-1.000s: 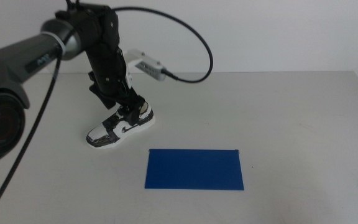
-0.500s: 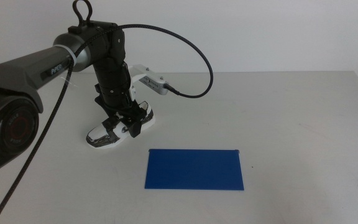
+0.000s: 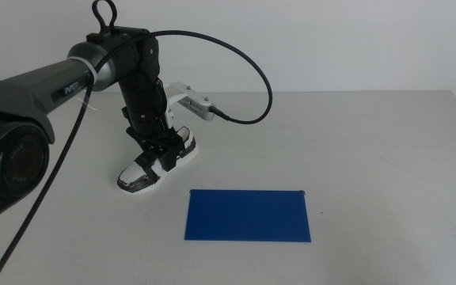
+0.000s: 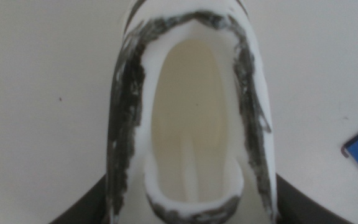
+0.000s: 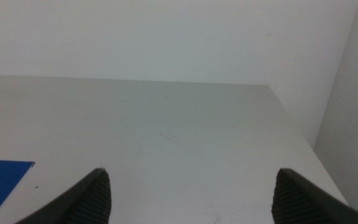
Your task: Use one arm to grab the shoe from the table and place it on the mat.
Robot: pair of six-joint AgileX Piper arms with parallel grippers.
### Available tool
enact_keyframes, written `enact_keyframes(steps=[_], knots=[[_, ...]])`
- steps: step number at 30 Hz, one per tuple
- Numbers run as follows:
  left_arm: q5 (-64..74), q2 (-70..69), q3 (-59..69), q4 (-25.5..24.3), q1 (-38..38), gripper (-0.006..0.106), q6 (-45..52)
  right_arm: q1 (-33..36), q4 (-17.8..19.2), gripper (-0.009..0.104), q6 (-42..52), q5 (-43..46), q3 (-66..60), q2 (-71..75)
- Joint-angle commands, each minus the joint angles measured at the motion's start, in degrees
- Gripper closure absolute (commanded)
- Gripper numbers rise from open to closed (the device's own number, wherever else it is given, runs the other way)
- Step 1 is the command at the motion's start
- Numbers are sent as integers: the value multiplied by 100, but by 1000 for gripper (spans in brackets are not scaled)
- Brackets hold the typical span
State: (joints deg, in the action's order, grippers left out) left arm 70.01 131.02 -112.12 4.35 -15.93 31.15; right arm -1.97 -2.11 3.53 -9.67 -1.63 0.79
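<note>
shoe (image 3: 155,161) now sits pinched in the left claw (image 3: 161,155), jaws narrowed on either side of its collar; compared with a second ago it has turned and still rests on the counter (image 3: 370,142), the lift not yet begun. mat (image 3: 248,214) lies near, bare. right claw (image 5: 191,190) waits wide, holding nothing.
</note>
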Motion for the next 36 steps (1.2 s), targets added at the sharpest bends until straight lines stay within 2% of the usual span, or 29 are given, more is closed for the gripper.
enact_keyframes(steps=[1, 9, 18, 24, 36], knots=[[553, -478, -147, 93, -4, 101, -4, -26, 49, 29, 73, 452, 54, 120], [553, -1011, -1, 86, -46, 98, -331, -26, 49, 29, 73, 452, 54, 120], [548, -1953, 1131, -24, -409, 95, -954, -26, 49, 29, 73, 452, 54, 120], [535, -2417, 1646, -57, -757, 95, -1475, -26, 49, 29, 73, 452, 54, 120], [63, -2411, 1609, -171, -1751, 95, -1945, -26, 49, 29, 73, 452, 54, 120]])
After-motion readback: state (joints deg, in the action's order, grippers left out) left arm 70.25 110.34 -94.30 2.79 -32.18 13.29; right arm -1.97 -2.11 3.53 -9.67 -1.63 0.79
